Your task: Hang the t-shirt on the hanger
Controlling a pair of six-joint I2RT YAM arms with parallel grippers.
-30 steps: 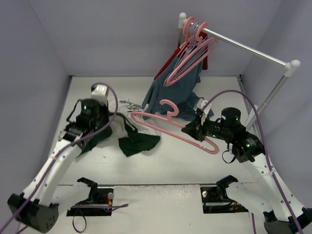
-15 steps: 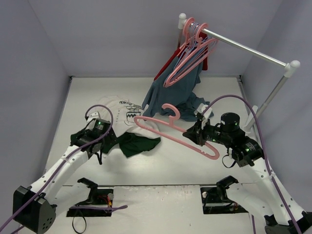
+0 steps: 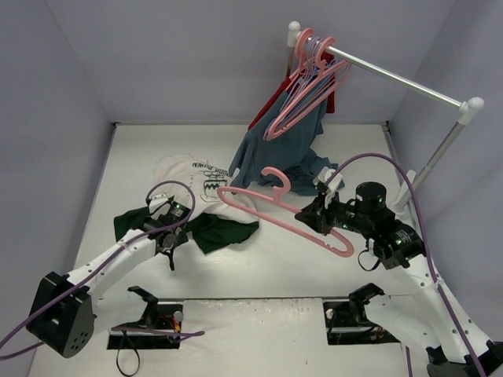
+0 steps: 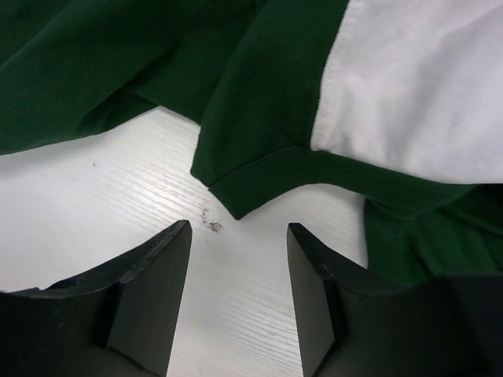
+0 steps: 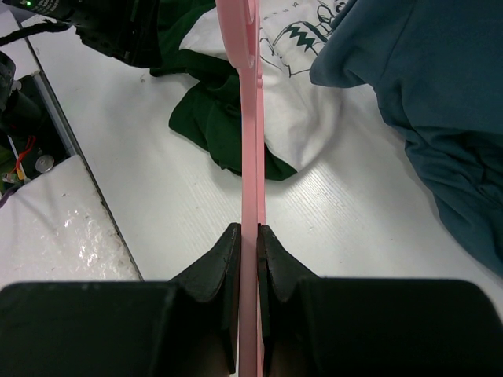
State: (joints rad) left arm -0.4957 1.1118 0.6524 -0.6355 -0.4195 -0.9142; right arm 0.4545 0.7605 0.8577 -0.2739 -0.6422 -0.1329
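Jaws open, the left gripper (image 4: 237, 239) has dropped beside the t-shirt's (image 4: 259, 102) green collar, likely to pinch it, while the right gripper (image 5: 248, 236) keeps the hanger (image 5: 250, 141) clamped.

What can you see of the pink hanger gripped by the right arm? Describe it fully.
The hanger is thin, smooth pink plastic, with a curved hook and sloping shoulders joined by a lower bar. The right gripper is shut on one side of it, holding it above the table, slanting across the middle. Its free end reaches over the t-shirt. Nothing else is seen touching it.
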